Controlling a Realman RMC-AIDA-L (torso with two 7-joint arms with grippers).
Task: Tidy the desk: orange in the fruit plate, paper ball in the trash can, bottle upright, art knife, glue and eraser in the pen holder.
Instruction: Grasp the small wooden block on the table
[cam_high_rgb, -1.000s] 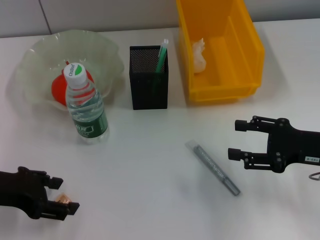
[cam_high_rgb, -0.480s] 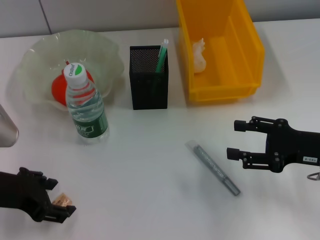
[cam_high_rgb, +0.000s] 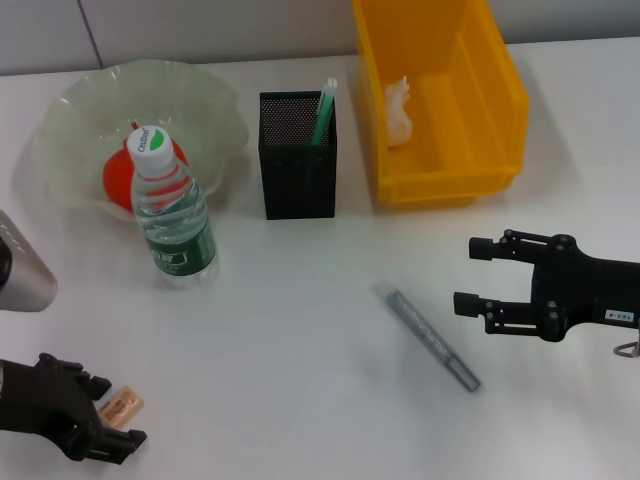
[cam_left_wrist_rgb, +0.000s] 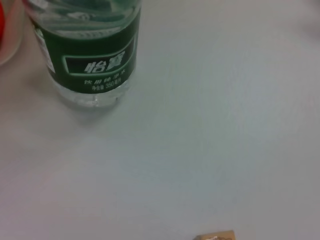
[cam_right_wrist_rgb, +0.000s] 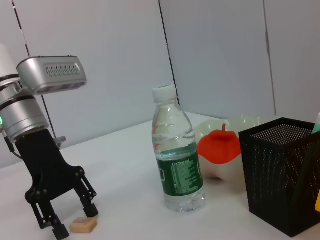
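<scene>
The tan eraser (cam_high_rgb: 121, 407) lies on the table at the front left, between the open fingers of my left gripper (cam_high_rgb: 106, 414); it also shows in the right wrist view (cam_right_wrist_rgb: 83, 225) and the left wrist view (cam_left_wrist_rgb: 215, 236). The bottle (cam_high_rgb: 172, 215) stands upright in front of the fruit plate (cam_high_rgb: 80, 100), which holds the orange (cam_high_rgb: 120, 180). The paper ball (cam_high_rgb: 400, 110) lies in the yellow trash can (cam_high_rgb: 500, 110). The pen holder (cam_high_rgb: 298, 170) holds a green-and-white stick (cam_high_rgb: 323, 112). A grey art knife (cam_high_rgb: 430, 338) lies flat, left of my open, empty right gripper (cam_high_rgb: 468, 275).
A silver link of my left arm (cam_high_rgb: 22, 278) hangs over the table's left edge. Bare white table lies between the bottle, the knife and the eraser. A grey wall runs along the back.
My left gripper has shifted toward the front edge and turned, and the silver arm link has come into view. The eraser shows more fully. The right arm has not moved.
</scene>
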